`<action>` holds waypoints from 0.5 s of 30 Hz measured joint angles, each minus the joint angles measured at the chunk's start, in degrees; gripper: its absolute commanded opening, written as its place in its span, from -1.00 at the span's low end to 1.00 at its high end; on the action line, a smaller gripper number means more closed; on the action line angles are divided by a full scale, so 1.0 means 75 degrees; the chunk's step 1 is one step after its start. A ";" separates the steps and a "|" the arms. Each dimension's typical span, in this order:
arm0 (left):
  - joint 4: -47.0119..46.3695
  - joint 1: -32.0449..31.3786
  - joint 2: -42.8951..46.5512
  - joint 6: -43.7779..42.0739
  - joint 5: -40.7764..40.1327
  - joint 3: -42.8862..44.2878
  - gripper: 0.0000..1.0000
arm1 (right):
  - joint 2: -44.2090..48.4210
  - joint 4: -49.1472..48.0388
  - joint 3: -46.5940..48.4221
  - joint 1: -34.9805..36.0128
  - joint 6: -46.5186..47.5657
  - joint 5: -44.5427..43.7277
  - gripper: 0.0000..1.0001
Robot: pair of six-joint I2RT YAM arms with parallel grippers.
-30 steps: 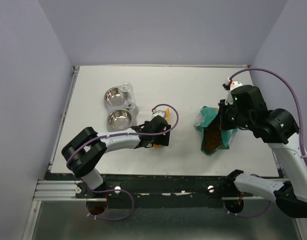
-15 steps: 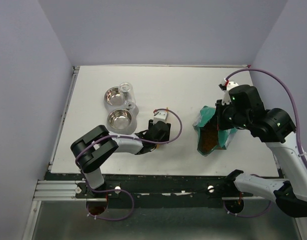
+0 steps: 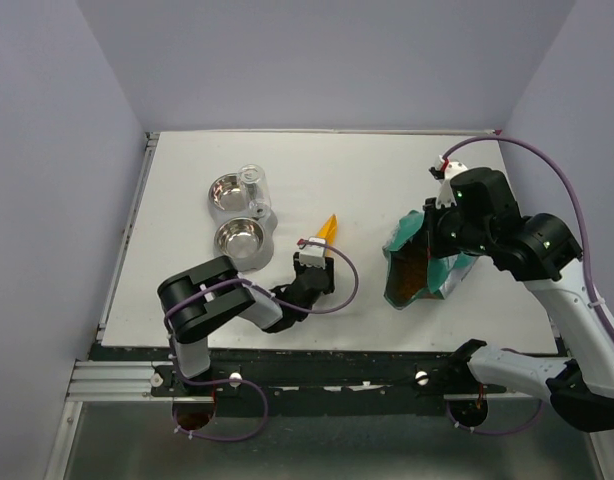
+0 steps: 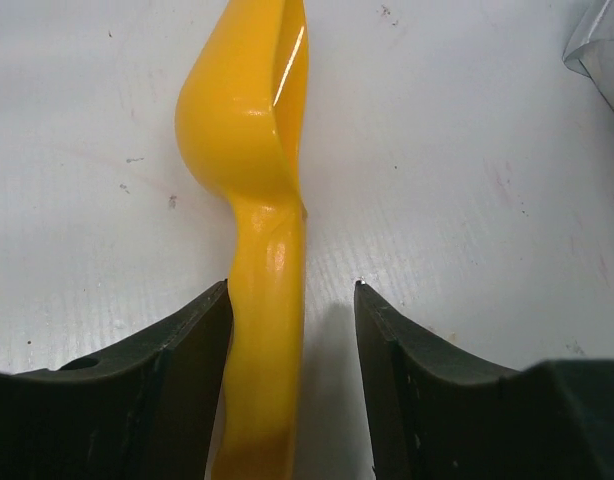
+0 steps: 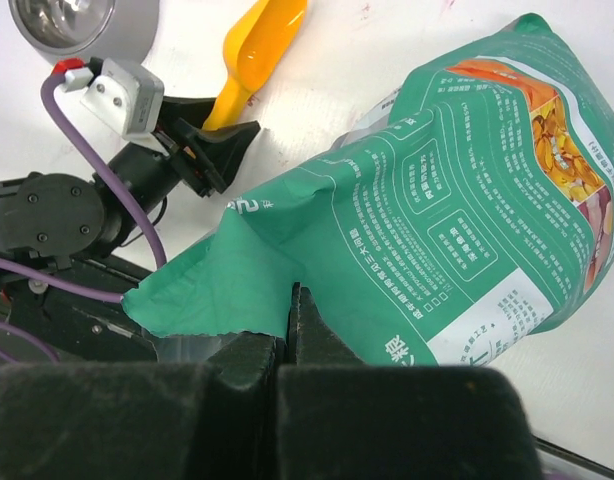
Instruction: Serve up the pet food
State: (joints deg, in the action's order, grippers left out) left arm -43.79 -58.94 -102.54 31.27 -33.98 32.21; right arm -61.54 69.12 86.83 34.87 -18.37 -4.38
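The pet food point(image 3: 405, 272) showed only as a brown mass inside the open mouth of the green bag point(image 3: 445, 268), right of the worktop's middle; single pellets were too small to make out. The bag was tilted, with its mouth turned toward the near edge of the worktop point(image 3: 377, 165) and its printed face toward the right wrist camera. The right claw point(image 5: 290, 300) was pinched tight on the bag's upper edge, beside a notch in the rim, and held that edge up off the white surface.

To the left of the bag, well apart from it, a yellow-orange scoop point(image 4: 249, 120) lay on the worktop, its bowl pointing away from the arms and its handle running back toward them. The left claw point(image 4: 292, 295) sat low at the surface and straddled that handle, set narrow but not clamped. The handle lay against the finger point(image 4: 187, 350) on the left of the wrist view, while a strip of bare worktop showed between the handle and the other finger.

Left of the scoop stood a grey feeder with two steel bowls point(image 3: 238, 238), both bare metal inside. A clear bottle point(image 3: 252, 180) stood upright at the far bowl's right side.
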 measured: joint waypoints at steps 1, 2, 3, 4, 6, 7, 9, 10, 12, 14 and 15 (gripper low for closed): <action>-0.0221 -0.0038 -0.0050 -0.0017 -0.0085 -0.0076 0.13 | -0.0017 -0.0015 -0.0003 0.0000 0.0000 0.0003 -0.99; -0.0428 -0.0096 -0.0122 -0.0032 -0.0198 -0.0140 0.12 | -0.0044 -0.0035 -0.0003 0.0003 0.0000 0.0009 -0.99; -0.0627 -0.0160 -0.0204 -0.0044 -0.0329 -0.0175 0.10 | -0.0061 -0.0064 -0.0015 0.0003 0.0000 0.0012 -0.99; -0.0769 -0.0201 -0.0277 -0.0055 -0.0411 -0.0187 0.07 | -0.0076 -0.0096 -0.0032 0.0003 0.0000 0.0015 -0.99; -0.1090 -0.0259 -0.0455 -0.0058 -0.0527 -0.0198 -0.03 | -0.0096 -0.0152 -0.0082 0.0006 0.0000 0.0023 -0.99; -0.1341 -0.0294 -0.0597 -0.0055 -0.0612 -0.0195 -0.11 | -0.0099 -0.0181 -0.0111 0.0006 0.0000 0.0026 -0.99; -0.1687 -0.0347 -0.0860 -0.0041 -0.0740 -0.0160 -0.31 | -0.0108 -0.0224 -0.0143 0.0009 -0.0003 0.0029 -0.99; -0.1769 -0.0367 -0.0935 -0.0041 -0.0761 -0.0140 -0.43 | -0.0108 -0.0233 -0.0143 0.0009 0.0000 0.0029 -0.99; -0.1912 -0.0420 -0.1052 0.0026 -0.0787 -0.0087 -0.75 | -0.0108 -0.0239 -0.0143 0.0009 0.0000 0.0023 -0.99; -0.1909 -0.0469 -0.1072 0.0102 -0.0790 -0.0020 -0.95 | -0.0108 -0.0239 -0.0143 0.0009 0.0000 0.0012 -0.99; -0.1813 -0.0484 -0.1064 0.0137 -0.0799 0.0015 -1.00 | -0.0114 -0.0236 -0.0137 0.0009 0.0000 -0.0012 -0.99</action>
State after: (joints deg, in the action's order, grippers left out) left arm -57.39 -62.57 -110.52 32.29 -39.97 32.32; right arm -62.39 67.35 85.80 34.94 -18.37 -4.47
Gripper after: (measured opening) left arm 0.326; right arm 0.011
